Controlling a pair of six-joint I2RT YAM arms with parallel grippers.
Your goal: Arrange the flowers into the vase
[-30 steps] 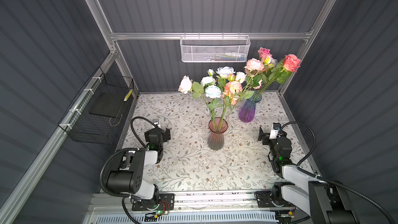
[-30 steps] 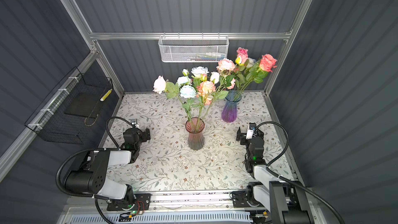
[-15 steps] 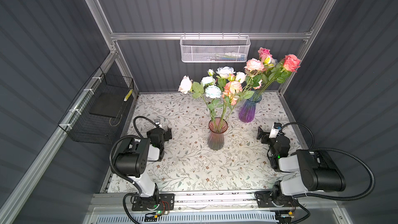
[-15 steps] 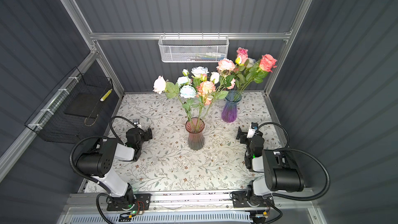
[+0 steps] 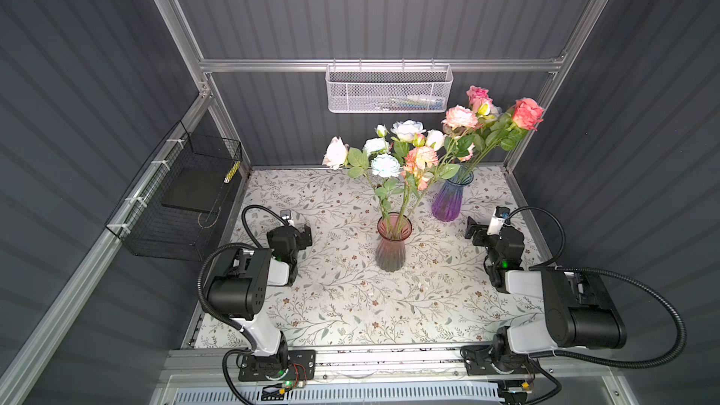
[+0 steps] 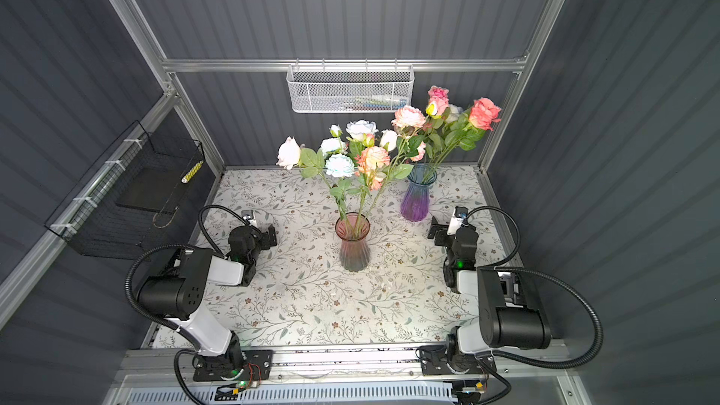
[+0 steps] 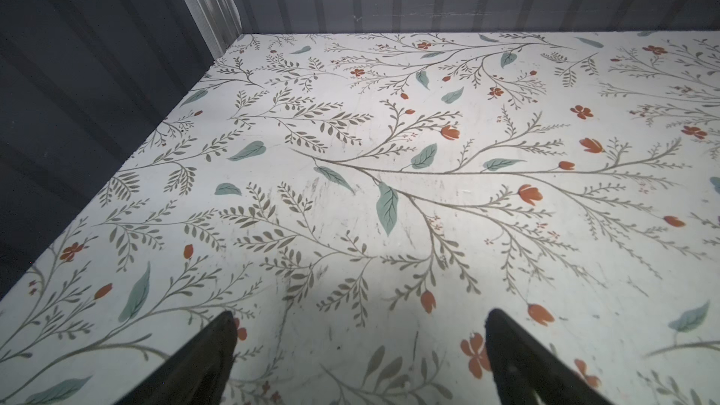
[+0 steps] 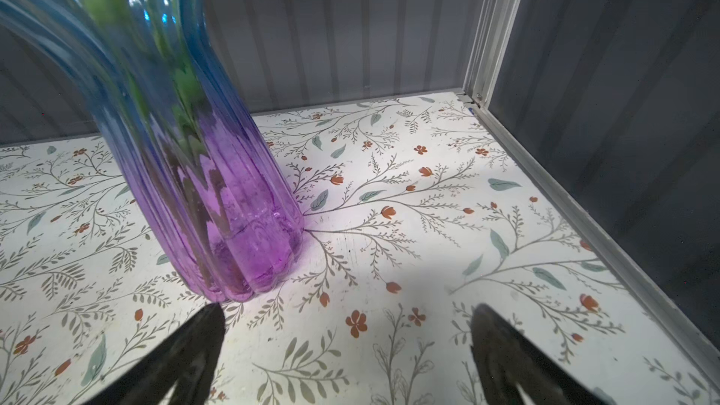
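Note:
A pink glass vase [image 5: 392, 245] [image 6: 353, 243] stands mid-table with several flowers [image 5: 385, 165] [image 6: 339, 165] in it, white, pale blue and coral. Behind it to the right, a blue-to-purple vase [image 5: 448, 198] [image 6: 417, 196] [image 8: 218, 204] holds more flowers [image 5: 528, 112] [image 6: 483, 112], pink and coral. My left gripper [image 5: 302, 233] [image 6: 269, 233] [image 7: 360, 319] rests low over bare table left of the pink vase, open and empty. My right gripper [image 5: 477, 233] [image 6: 438, 233] [image 8: 348, 311] sits low beside the purple vase's base, open, holding nothing.
A white mesh basket [image 5: 389, 91] hangs on the back wall above the blooms. A black wire basket [image 5: 183, 204] hangs on the left wall. Dark panel walls and aluminium posts close in the floral-patterned table [image 5: 350, 305]. Both arm bases sit on the front rail [image 5: 370, 356].
Both arms have folded their elbows up and back from where they were a second ago. The grippers stay low and open in about the same spots. Vases and flowers have not moved.

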